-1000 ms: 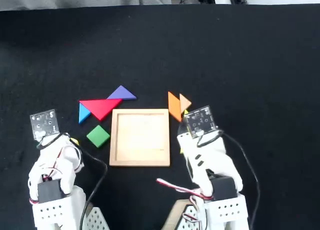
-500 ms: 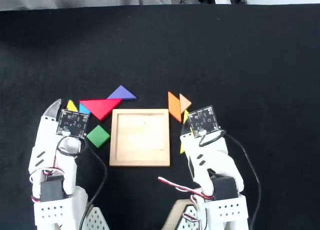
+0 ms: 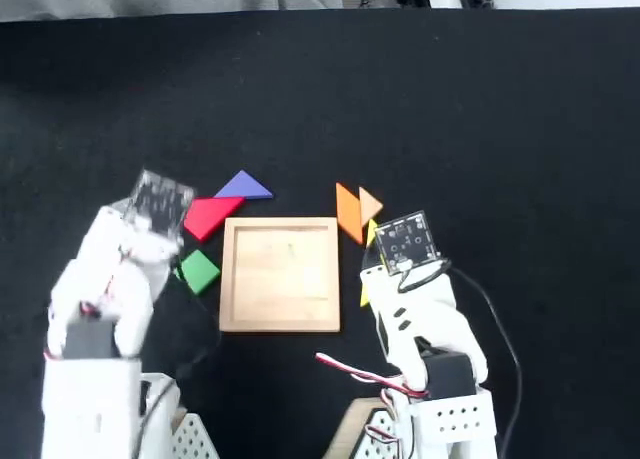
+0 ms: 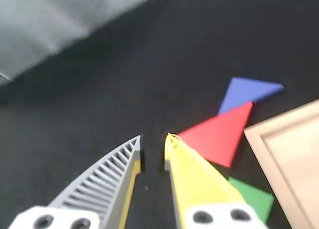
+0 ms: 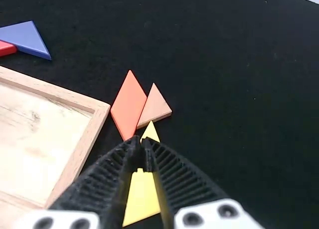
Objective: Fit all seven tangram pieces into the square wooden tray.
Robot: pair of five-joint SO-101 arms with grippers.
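1. The right claw (image 5: 141, 141) is closed, its tips all but touching. It sits low over the yellow wooden triangle (image 5: 141, 199), which lies flat beneath it rather than between the jaws. My guess is that it means to slide the piece, but I cannot tell whether it presses down.
2. The left claw (image 4: 153, 139) is narrowly parted and holds nothing. It sits just beside the tip of the red wooden triangle (image 4: 219, 136).
3. Beyond the claws lie the orange wooden parallelogram (image 5: 128, 105), the pale orange small triangle (image 5: 154, 108), the blue-violet triangle (image 4: 246, 92) and the green wooden square (image 4: 251, 196).
4. The square wooden tray (image 3: 280, 222) sits toward the near edge of the black table (image 3: 500, 129). Every piece I can see lies outside it.
5. The wrist views show the jaw gaps, while the high view shows the pieces ranged round the tray.
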